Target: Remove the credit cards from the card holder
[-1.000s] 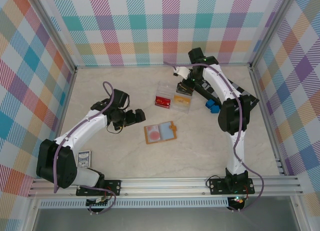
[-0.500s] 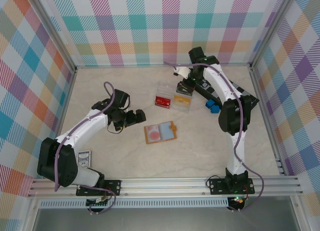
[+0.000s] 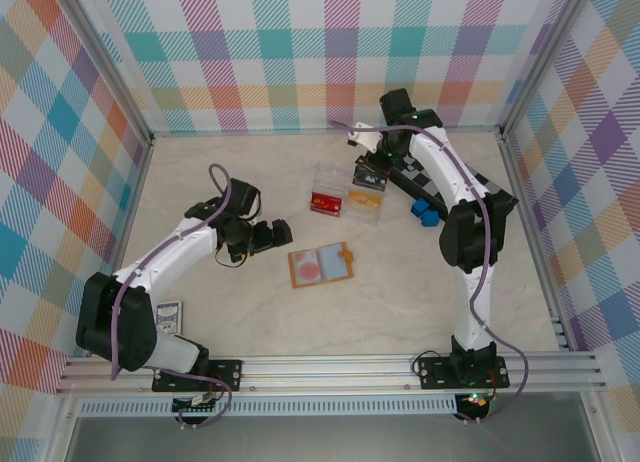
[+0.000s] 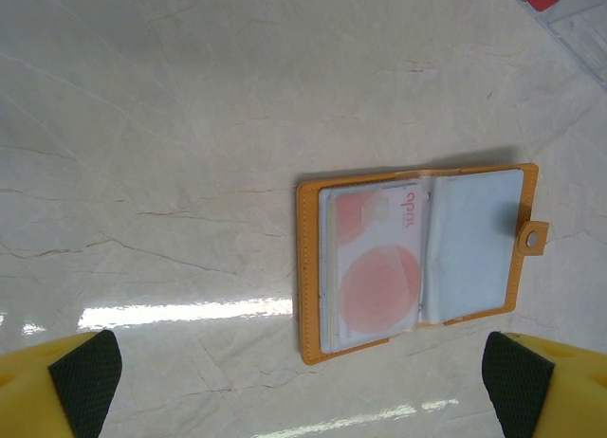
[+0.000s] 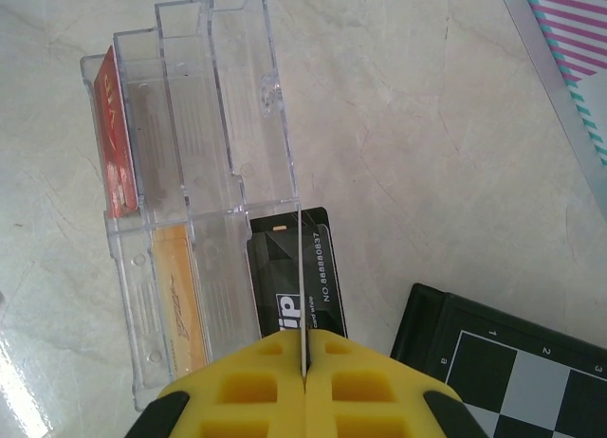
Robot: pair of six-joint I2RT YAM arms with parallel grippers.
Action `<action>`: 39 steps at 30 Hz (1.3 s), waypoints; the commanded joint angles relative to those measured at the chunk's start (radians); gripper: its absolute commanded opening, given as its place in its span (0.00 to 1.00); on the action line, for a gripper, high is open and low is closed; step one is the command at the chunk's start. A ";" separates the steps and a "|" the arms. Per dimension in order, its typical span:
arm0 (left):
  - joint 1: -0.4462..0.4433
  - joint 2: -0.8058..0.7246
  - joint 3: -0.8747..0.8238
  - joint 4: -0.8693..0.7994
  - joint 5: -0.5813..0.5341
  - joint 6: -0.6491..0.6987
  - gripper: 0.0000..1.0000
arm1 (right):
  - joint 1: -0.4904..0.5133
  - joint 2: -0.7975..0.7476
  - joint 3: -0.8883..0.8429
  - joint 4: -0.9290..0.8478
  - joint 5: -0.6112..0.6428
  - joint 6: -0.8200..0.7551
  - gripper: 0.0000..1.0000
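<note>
The tan card holder (image 4: pixel 311 267) (image 3: pixel 320 265) lies open on the table. A white card with a pink disc (image 4: pixel 375 267) sits in its left pocket. My left gripper (image 4: pixel 302 391) (image 3: pixel 266 236) hovers just left of it, open wide, with only its pads (image 4: pixel 85 381) at the frame's bottom corners. My right gripper (image 5: pixel 305 348) (image 3: pixel 368 174) is shut on a thin credit card seen edge-on as a pale line (image 5: pixel 302 267). It is over the clear tray's far-right corner. Below it a dark card (image 5: pixel 285 277) stands in the tray. An orange-yellow card (image 5: pixel 178 296) rests in a tray slot.
The clear compartment tray (image 5: pixel 218 97) (image 3: pixel 350 195) also holds a red card (image 5: pixel 116 135). A black chequered board (image 5: pixel 512 362) lies right of it, with blue cubes (image 3: pixel 424 214) nearby. A small blue box (image 3: pixel 169 318) sits near the left arm's base. Walls enclose the table.
The right wrist has shifted slightly over the tray's far end, still shut. The left arm has barely moved.
</note>
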 commanded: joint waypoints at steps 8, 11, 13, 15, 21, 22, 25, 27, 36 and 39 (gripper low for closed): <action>0.010 0.006 -0.007 -0.001 0.014 0.022 1.00 | -0.021 -0.002 -0.036 -0.053 -0.041 -0.070 0.00; 0.010 0.006 -0.006 -0.002 0.014 0.021 1.00 | -0.025 0.005 -0.035 -0.065 -0.056 -0.072 0.00; 0.010 0.005 -0.007 -0.003 0.014 0.024 1.00 | -0.025 0.010 -0.034 -0.079 -0.063 -0.073 0.00; 0.010 0.004 -0.007 -0.004 0.012 0.023 1.00 | -0.025 0.015 -0.033 -0.089 -0.067 -0.072 0.00; 0.010 0.008 -0.010 -0.001 0.013 0.023 1.00 | -0.025 0.028 -0.034 -0.099 -0.073 -0.067 0.00; 0.010 0.007 -0.010 0.000 0.014 0.023 1.00 | -0.025 0.029 -0.034 -0.097 -0.073 -0.063 0.00; 0.010 0.008 -0.011 0.000 0.014 0.021 1.00 | -0.025 0.037 -0.030 -0.092 -0.081 -0.049 0.00; 0.011 0.007 -0.012 -0.001 0.014 0.021 1.00 | -0.025 0.044 -0.015 -0.103 -0.089 -0.037 0.00; 0.010 0.010 -0.014 0.002 0.016 0.022 1.00 | -0.025 0.054 0.015 -0.127 -0.101 0.013 0.03; 0.010 0.013 -0.012 0.003 0.018 0.021 1.00 | -0.023 0.056 0.014 -0.107 -0.100 0.032 0.07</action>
